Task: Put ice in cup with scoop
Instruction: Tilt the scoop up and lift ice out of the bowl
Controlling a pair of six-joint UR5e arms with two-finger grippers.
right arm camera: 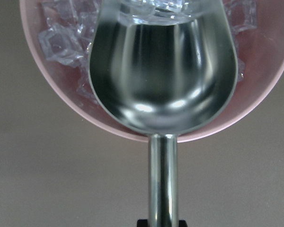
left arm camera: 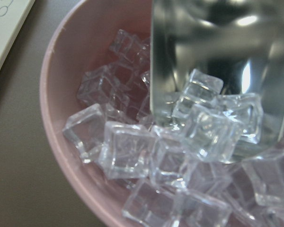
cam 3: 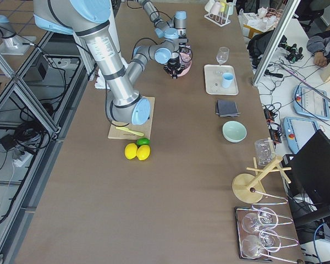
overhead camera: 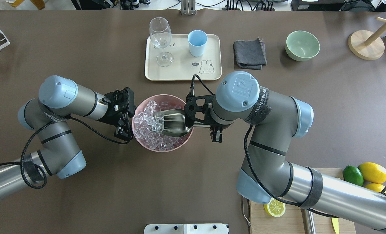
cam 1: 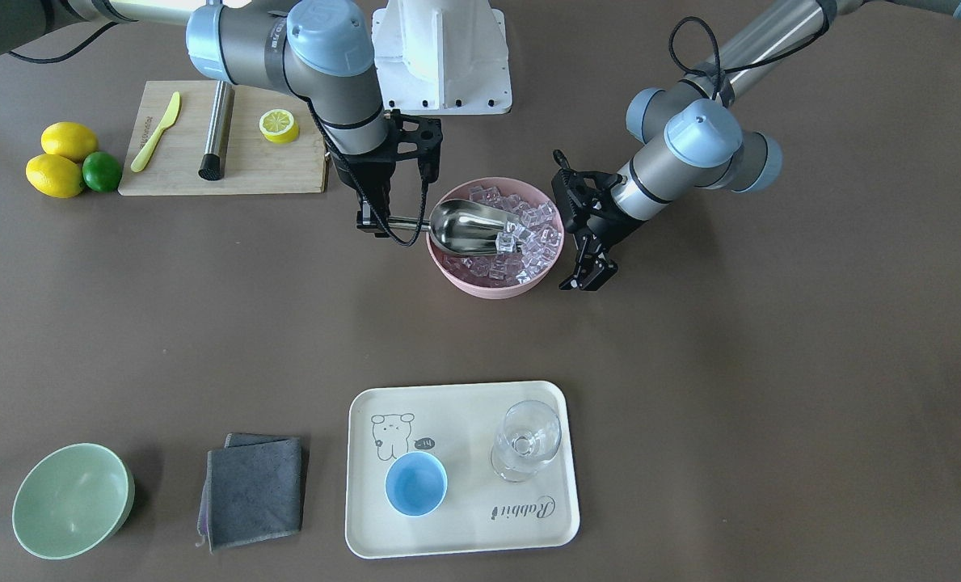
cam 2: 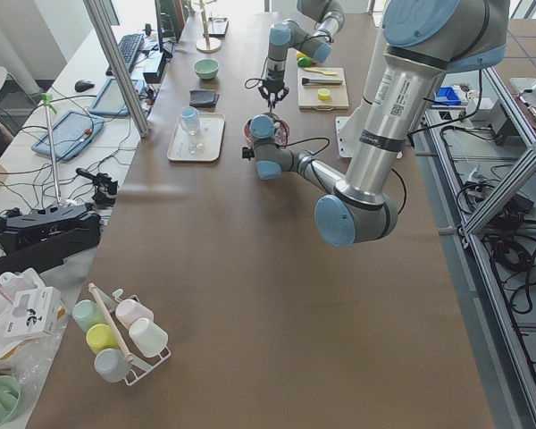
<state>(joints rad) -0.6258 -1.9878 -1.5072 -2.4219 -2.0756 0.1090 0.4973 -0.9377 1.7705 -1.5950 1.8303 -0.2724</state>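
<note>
The ice (cam 1: 538,234) is heaped in the pink bowl (cam 1: 492,288) at mid-table. The scoop (cam 1: 468,226) lies over it, its open lip pushed in among the cubes (the rear of the trough shows bare steel). My right gripper (cam 1: 375,224) pinches the scoop's short handle just outside the bowl's rim. My left gripper (cam 1: 587,277) hangs just beside the bowl's opposite side, jaws spread. The cup (cam 1: 416,482) stands upright on the cream tray (cam 1: 464,408), well apart from the bowl, near a clear stemmed glass (cam 1: 526,440).
</note>
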